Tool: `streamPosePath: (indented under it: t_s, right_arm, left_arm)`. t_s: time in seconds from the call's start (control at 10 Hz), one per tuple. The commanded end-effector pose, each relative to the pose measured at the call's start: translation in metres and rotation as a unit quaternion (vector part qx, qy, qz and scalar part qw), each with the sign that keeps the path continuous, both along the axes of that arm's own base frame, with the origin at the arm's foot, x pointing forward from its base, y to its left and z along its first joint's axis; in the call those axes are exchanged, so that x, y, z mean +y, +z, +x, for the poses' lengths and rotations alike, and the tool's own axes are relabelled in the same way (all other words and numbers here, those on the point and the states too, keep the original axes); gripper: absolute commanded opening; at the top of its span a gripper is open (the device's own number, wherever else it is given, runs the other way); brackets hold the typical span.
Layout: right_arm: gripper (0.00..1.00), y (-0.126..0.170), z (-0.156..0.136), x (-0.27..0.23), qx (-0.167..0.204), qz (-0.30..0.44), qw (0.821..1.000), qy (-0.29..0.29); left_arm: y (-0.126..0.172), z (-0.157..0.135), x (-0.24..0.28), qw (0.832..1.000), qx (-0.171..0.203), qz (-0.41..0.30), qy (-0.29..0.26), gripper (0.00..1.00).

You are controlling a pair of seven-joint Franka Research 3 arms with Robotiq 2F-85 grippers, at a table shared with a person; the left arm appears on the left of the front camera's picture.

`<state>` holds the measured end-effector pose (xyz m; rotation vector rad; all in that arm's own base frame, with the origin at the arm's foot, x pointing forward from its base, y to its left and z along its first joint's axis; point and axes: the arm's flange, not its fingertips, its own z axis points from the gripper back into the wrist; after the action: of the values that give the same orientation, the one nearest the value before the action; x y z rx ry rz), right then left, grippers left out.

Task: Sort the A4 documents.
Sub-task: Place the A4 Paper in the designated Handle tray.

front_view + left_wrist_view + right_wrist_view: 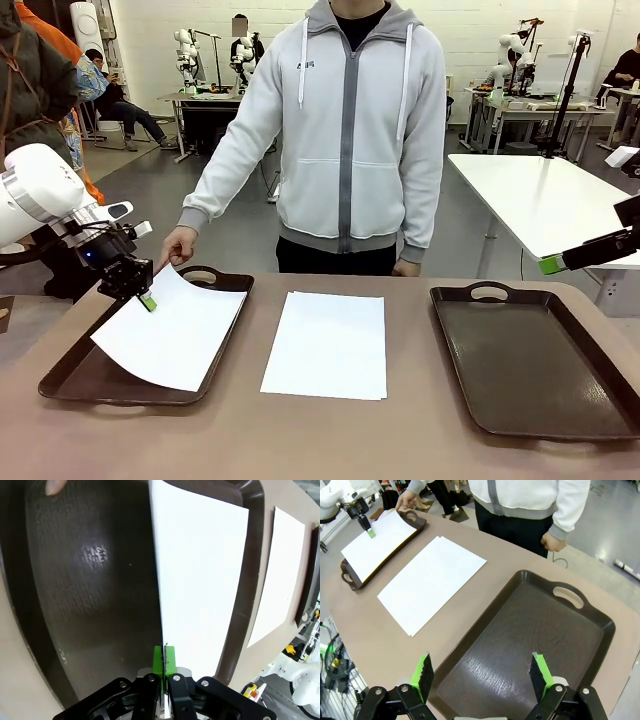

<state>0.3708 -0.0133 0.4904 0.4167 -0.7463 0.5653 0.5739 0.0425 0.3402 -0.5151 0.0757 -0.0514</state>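
One A4 document (175, 335) hangs tilted over the left brown tray (60, 385), its left edge lifted. My left gripper (147, 300) is shut on that sheet's left edge. In the left wrist view the green pads (159, 661) pinch the sheet (200, 570) above the tray floor (90, 580). More A4 documents (328, 343) lie flat on the table's middle, also seen as a white sheet (430, 580) in the right wrist view. My right gripper (481, 675) hovers open above the bare right tray (520, 645). One green pad (550, 265) of it shows at the right edge.
A person in a grey hoodie stands at the far side. One hand (175, 248) rests by the left tray's far handle, near the held sheet's corner. The other hand (552, 541) hangs at the table's far edge. A white table (545, 200) stands behind on the right.
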Motion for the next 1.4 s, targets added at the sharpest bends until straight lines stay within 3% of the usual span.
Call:
streamPosePath:
  t_s: [0.0, 0.1, 0.2, 0.5, 0.6, 0.7, 0.8, 1.1, 1.3]
  right_arm:
    - [1.0, -0.001, 0.0, 0.0, 0.001, 0.01, 1.0, 0.005]
    - [1.0, -0.001, 0.0, 0.0, 0.001, 0.01, 1.0, 0.005]
    - [1.0, -0.001, 0.0, 0.0, 0.001, 0.01, 1.0, 0.005]
    - [1.0, -0.001, 0.0, 0.0, 0.001, 0.01, 1.0, 0.005]
    - [1.0, -0.001, 0.0, 0.0, 0.001, 0.01, 1.0, 0.005]
    - [1.0, -0.001, 0.0, 0.0, 0.001, 0.01, 1.0, 0.005]
    - [1.0, -0.001, 0.0, 0.0, 0.001, 0.01, 1.0, 0.005]
    - [1.0, -0.001, 0.0, 0.0, 0.001, 0.01, 1.0, 0.005]
    - [1.0, -0.001, 0.0, 0.0, 0.001, 0.01, 1.0, 0.005]
  left_arm:
    - [0.003, 0.0, 0.004, 0.999, 0.006, 0.034, 0.012, 0.01]
    - [0.002, -0.001, 0.005, 0.999, 0.012, 0.039, 0.015, 0.01]
    - [0.0, -0.003, 0.004, 0.999, 0.017, 0.035, 0.015, 0.07]
    - [-0.001, -0.008, 0.009, 0.999, 0.011, 0.041, 0.03, 0.41]
    - [0.001, -0.014, 0.013, 0.998, 0.002, 0.046, 0.05, 0.47]
    - [-0.004, -0.02, 0.016, 0.996, 0.003, 0.053, 0.066, 0.6]
    - [-0.007, -0.021, 0.02, 0.995, 0.016, 0.065, 0.068, 0.67]
    - [0.009, -0.026, 0.031, 0.993, 0.007, 0.092, 0.078, 1.0]
    - [0.008, -0.027, 0.031, 0.994, 0.008, 0.078, 0.08, 1.0]
